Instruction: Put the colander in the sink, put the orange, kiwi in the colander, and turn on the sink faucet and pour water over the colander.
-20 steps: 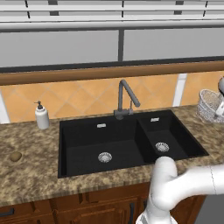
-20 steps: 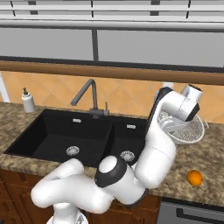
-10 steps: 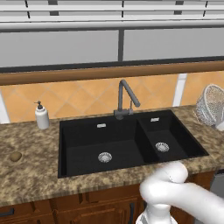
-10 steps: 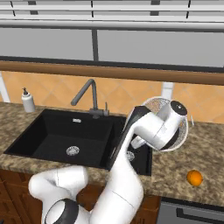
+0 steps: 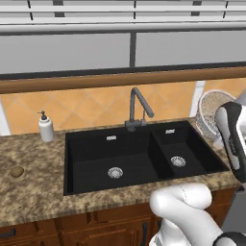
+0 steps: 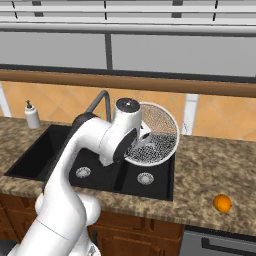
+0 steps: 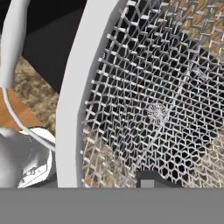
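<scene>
Carrying colander (image 6: 154, 134) toward the sink (image 6: 60, 150), gripper (image 6: 142, 142) clamped narrow on its rim.

A second ago the colander was at the right on the counter (image 6: 210, 170), with the arm reaching over it; now it's lifted, tipped on edge and swung left over the smaller basin. Step one is near done, I'd say: lower and release. Orange (image 6: 222, 203) waits on the right counter, kiwi (image 5: 18, 171) far left, faucet (image 5: 138, 106) untouched.
</scene>
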You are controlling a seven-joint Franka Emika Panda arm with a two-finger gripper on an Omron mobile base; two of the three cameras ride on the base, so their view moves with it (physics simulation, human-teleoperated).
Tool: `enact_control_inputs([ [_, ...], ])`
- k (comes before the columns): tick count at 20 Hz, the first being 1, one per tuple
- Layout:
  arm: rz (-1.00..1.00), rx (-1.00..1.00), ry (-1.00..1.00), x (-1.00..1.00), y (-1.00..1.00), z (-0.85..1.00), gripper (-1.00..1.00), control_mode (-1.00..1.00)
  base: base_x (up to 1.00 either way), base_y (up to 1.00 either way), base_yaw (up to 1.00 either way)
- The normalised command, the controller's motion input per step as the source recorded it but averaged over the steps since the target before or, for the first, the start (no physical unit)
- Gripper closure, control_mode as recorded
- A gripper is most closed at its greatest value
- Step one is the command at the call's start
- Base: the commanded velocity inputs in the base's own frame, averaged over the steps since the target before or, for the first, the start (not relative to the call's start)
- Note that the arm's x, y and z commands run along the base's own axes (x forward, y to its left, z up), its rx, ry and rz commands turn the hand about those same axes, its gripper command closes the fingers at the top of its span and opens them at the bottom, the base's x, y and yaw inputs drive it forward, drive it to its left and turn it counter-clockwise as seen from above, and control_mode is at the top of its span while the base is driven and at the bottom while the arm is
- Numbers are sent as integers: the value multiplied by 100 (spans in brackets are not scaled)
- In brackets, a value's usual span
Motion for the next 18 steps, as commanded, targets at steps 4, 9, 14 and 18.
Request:
enact_control_inputs([
  [4,-11,-15,31,-63,76,45,100,-100,0,0,0],
  [9,-6,-11,30,-45,71,17,100,-100,0,0,0],
  [14,-8,-13,19,-35,82,17,100,-100,0,0,0],
  [18,-18,-1,0,-20,95,2,100,-100,0,0,0],
])
